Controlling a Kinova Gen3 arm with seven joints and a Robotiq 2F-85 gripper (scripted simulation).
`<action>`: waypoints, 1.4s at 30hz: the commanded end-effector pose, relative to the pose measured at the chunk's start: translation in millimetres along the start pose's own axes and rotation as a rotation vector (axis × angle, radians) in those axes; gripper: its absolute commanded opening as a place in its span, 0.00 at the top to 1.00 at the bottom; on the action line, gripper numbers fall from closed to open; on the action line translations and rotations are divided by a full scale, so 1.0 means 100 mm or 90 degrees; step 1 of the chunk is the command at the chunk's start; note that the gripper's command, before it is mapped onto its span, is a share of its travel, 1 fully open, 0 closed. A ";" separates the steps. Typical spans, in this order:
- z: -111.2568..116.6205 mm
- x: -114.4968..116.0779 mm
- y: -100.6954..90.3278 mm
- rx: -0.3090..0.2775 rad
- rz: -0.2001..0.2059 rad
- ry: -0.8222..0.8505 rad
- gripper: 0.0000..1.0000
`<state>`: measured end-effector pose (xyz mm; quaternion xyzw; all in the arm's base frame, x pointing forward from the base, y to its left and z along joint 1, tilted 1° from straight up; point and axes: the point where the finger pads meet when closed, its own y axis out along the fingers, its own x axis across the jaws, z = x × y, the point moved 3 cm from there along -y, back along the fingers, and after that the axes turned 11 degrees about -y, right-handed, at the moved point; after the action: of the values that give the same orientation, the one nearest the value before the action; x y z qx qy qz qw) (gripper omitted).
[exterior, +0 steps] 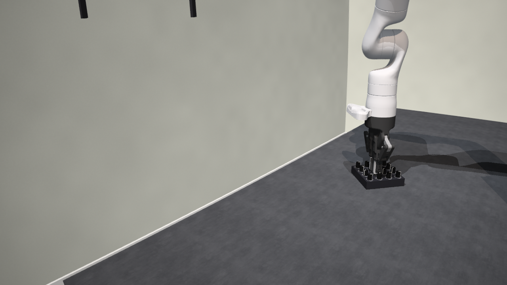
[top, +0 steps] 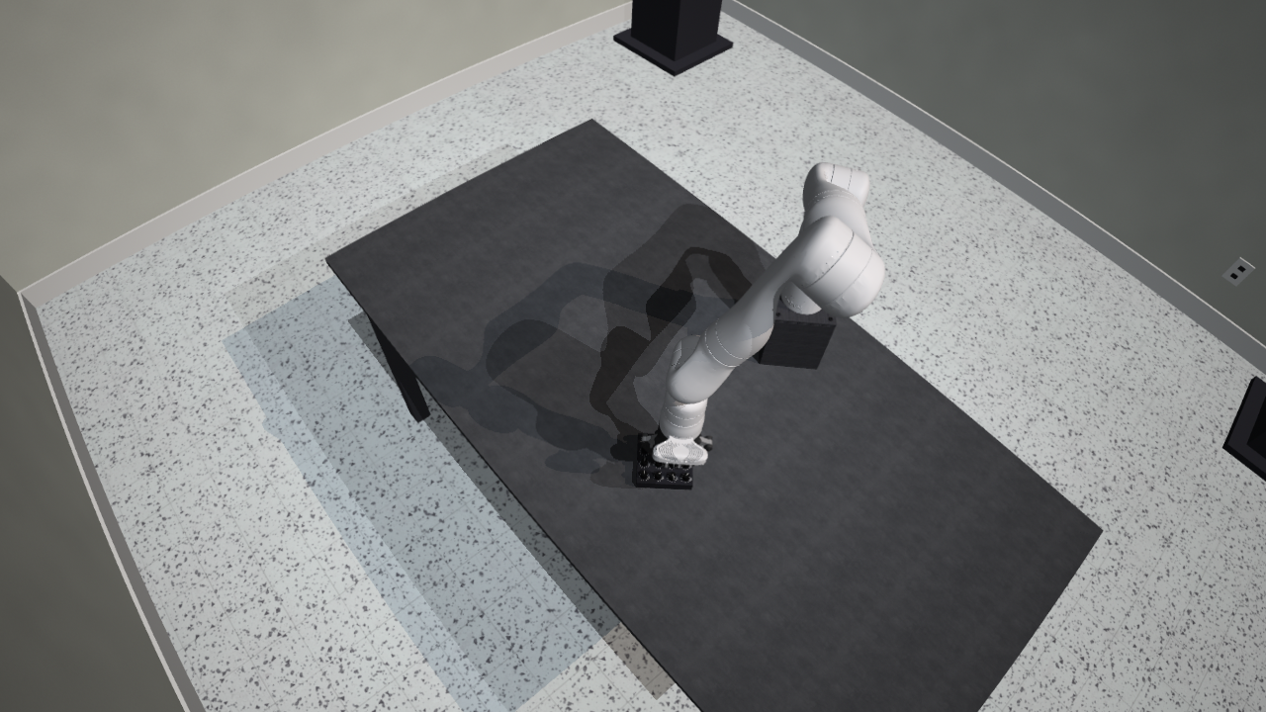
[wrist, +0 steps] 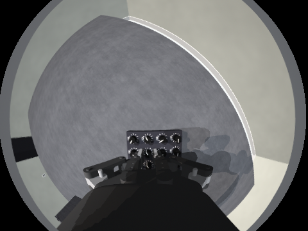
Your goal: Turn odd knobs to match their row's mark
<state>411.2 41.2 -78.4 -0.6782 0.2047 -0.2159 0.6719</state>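
Note:
The black knob box (top: 664, 485) (exterior: 385, 183) (wrist: 154, 131) stands flat on the table. My gripper (exterior: 373, 167) (wrist: 147, 153) points down over it. Its fingertips are a little apart, on either side of a knob (wrist: 147, 154) in the second visible row of the wrist view, second from the left, with a narrow gap on each side. In the top row there, the first knob (wrist: 133, 139) and third knob (wrist: 162, 138) point lower left, the second knob (wrist: 147, 138) upper left, the fourth knob (wrist: 176, 138) down. The gripper hides much of the nearer rows. Names and socket are not readable.
Other knobs stand close around the fingers. The dark table (top: 850, 531) (exterior: 248, 227) (wrist: 96, 80) extends around the box, with a long edge to its left in the top view. The arm base stands on a black block (top: 796, 343) at the table's far side.

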 end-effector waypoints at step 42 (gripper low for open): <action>0.00 0.00 -0.38 0.000 0.000 0.000 0.81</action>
<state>409.4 39.5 -43.5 -0.6793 0.2071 -0.2156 0.6702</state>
